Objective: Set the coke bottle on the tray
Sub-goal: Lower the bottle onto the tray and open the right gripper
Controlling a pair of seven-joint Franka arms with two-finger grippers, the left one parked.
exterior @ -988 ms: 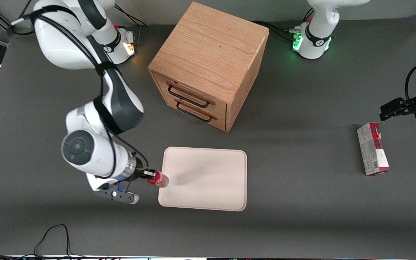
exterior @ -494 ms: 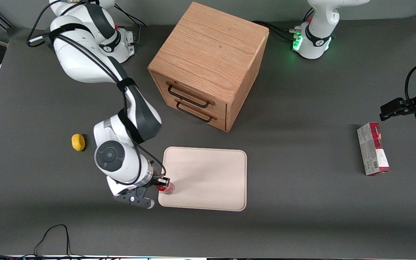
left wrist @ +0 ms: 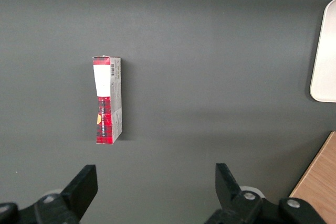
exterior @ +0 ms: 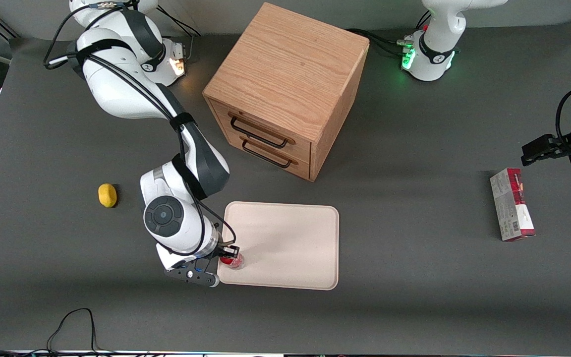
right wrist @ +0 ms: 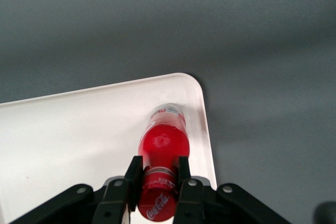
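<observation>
My right gripper (exterior: 229, 255) is shut on the neck of the coke bottle (exterior: 232, 260), a small red bottle with a red cap. It holds the bottle upright over the corner of the cream tray (exterior: 295, 233) that lies nearest the front camera toward the working arm's end. In the right wrist view the fingers (right wrist: 133, 173) clamp just under the cap, the gripper (right wrist: 159, 174) stands over the bottle (right wrist: 163, 141), and the bottle's silvery base sits at or just above the tray (right wrist: 68, 129) close to its rounded corner.
A wooden drawer cabinet (exterior: 285, 89) stands farther from the front camera than the tray. A yellow lemon (exterior: 107, 195) lies on the table toward the working arm's end. A red-and-grey carton (exterior: 511, 210) lies toward the parked arm's end, also in the left wrist view (left wrist: 107, 99).
My gripper has carried the bottle from the tray's edge inward over its corner and lowered it. The arm's swing uncovered the lemon.
</observation>
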